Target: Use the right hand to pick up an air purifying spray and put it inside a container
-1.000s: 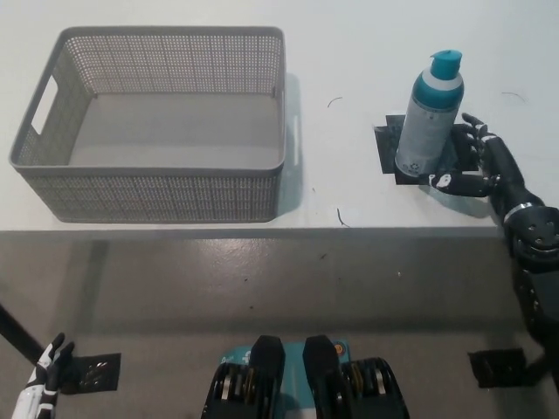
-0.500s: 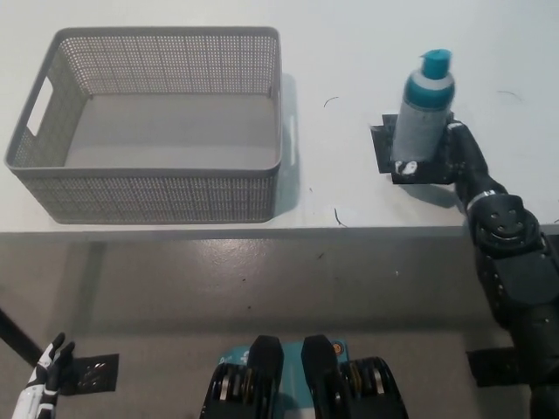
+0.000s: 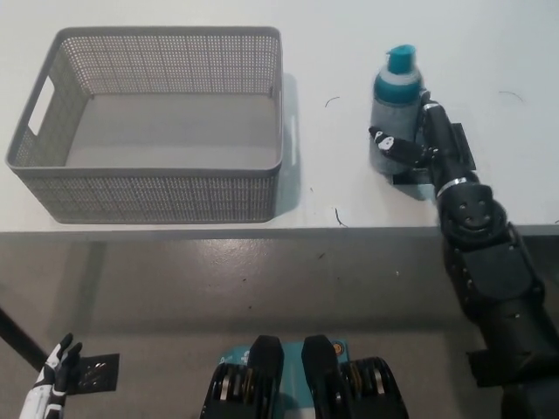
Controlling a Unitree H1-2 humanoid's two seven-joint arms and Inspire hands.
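Black fingers wrap the spray, so the right hand grips it upright on the table, right of the basket. No label reads. Left hand hangs low, fingers apart.

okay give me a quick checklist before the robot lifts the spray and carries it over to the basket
1. Right hand wrapped around spray can: ok.
2. Can upright: ok.
3. Firmness of grip: cannot tell.
4. Grey basket open on top, nothing seen inside: ok.
5. Table between can and basket free of obstacles: ok.
6. Left hand low at lower left, away from the path: ok.
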